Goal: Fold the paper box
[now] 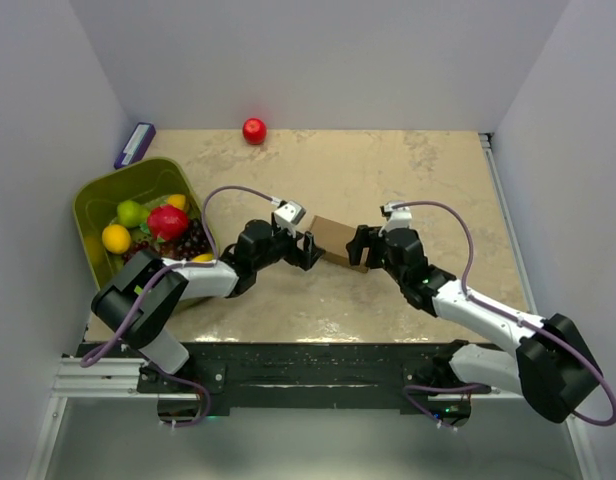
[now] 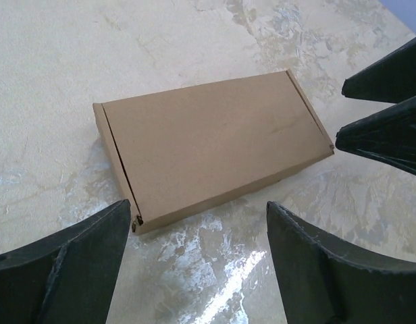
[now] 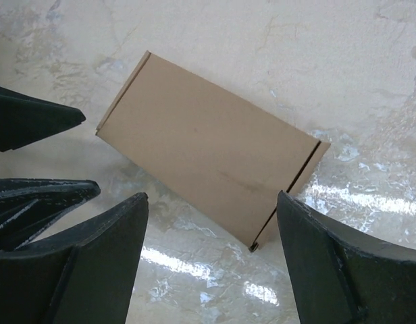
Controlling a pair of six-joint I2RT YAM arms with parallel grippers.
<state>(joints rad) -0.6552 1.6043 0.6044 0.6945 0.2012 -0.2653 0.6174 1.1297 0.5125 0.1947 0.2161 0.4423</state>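
Evidently the paper box point(image 1: 336, 241) is in its carton form, shut and lying flat on its broad face near the middle of the table point(image 1: 408, 170), between the two arms; a narrow flap seam runs along one short end, with a small tab just showing at the corner, so that end looks tucked but perhaps not quite pressed home. The left gripper point(image 1: 309, 249) hangs low at one side of the carton with its jaws spread wide and nothing between them; the right gripper point(image 1: 361, 247) faces it from the other side, likewise spread and holding nothing. In each wrist view that arm's dark fingers point(image 2: 73, 260) frame the box's near edge, close to it, though whether they touch the cardboard I cannot tell; the opposite arm's fingers point(image 3: 36, 118) show at the picture's edge. Standing opposed like this probably lets one arm steady the light carton while the other presses the seam, since thin cardboard slides easily on a glossy top. Farther off, an olive-green bin point(image 1: 88, 196) of fruit sits at the left, a red ball point(image 1: 254, 130) lies near the back wall, and a purple object point(image 1: 135, 144) rests in the far left corner, all well apart from the work; the folding looks nearly finished.
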